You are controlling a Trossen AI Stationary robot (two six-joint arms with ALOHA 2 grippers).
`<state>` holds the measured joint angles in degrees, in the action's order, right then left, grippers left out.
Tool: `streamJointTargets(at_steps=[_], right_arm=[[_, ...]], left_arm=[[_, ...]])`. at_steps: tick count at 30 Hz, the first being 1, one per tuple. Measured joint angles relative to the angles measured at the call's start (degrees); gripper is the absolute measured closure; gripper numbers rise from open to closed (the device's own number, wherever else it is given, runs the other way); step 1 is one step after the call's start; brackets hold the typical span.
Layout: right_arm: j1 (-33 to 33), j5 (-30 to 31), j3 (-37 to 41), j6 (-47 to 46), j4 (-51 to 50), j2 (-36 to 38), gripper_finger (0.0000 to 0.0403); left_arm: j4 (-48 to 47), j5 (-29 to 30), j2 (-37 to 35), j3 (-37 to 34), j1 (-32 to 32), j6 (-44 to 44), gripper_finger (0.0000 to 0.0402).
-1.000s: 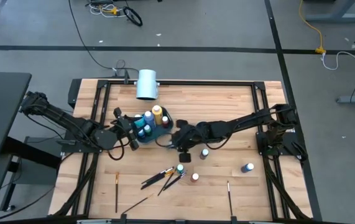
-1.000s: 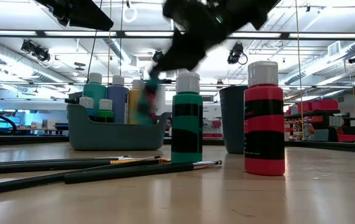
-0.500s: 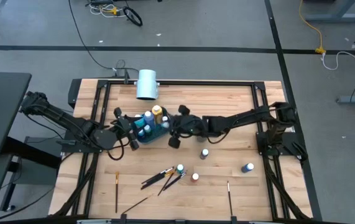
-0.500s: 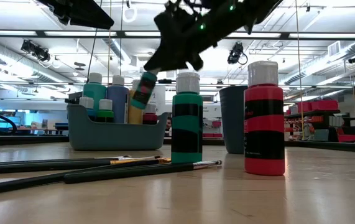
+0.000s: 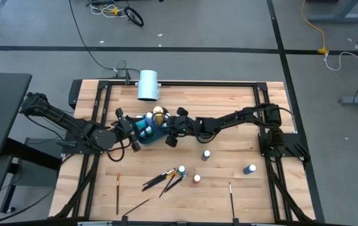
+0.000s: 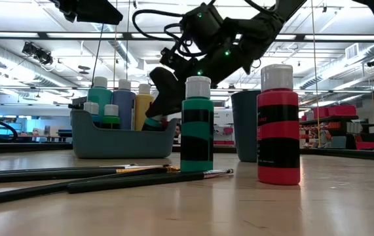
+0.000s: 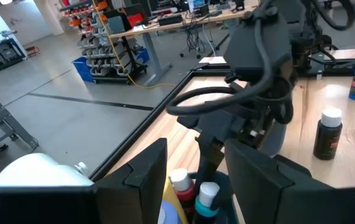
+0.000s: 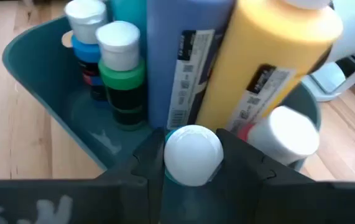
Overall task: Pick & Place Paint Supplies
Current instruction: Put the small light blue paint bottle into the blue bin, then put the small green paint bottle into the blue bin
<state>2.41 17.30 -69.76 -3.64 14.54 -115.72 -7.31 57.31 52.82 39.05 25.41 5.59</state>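
Teal bottle (image 8: 193,155), now lowered into caddy (image 8: 53,93), between right tool (image 8: 193,163) fingers.

Several paint bottles (image 6: 122,103) stand upright in the grey caddy (image 6: 122,142). Green (image 6: 197,124) and red (image 6: 278,124) bottles stand upright outside it, beside loose paintbrushes (image 6: 108,178).

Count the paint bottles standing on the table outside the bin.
4: a green bottle and a red bottle by the brushes, a dark bottle mid-table, a blue bottle near the right edge. None seems hidden.
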Motion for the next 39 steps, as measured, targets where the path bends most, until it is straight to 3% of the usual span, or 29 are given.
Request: streamJointTargets(at_steps=[12,19,24,33,39], right_arm=[[2.5,-2.8,0.0,5.7,5.1,-0.4,0.0237],[2.4,-3.2,0.0,7.5,12.6,-0.4,0.0233],[2.0,-3.7,0.0,7.5,11.8,0.7,0.0235],[-1.9,-20.1,0.0,6.2,-4.1,10.3,0.0235],[-7.9,-25.9,0.0,10.0,-8.7,14.6,0.0235]], left_arm=[[0.4,-1.5,0.0,0.0,0.0,-0.4,0.0231],[0.4,-1.5,0.0,0.0,0.0,-0.4,0.0231],[0.4,-1.5,0.0,0.0,0.0,-0.4,0.0231],[0.3,-2.3,0.0,0.0,0.0,-0.5,0.0231],[0.3,-3.2,0.0,0.0,0.0,-0.3,0.0231]])
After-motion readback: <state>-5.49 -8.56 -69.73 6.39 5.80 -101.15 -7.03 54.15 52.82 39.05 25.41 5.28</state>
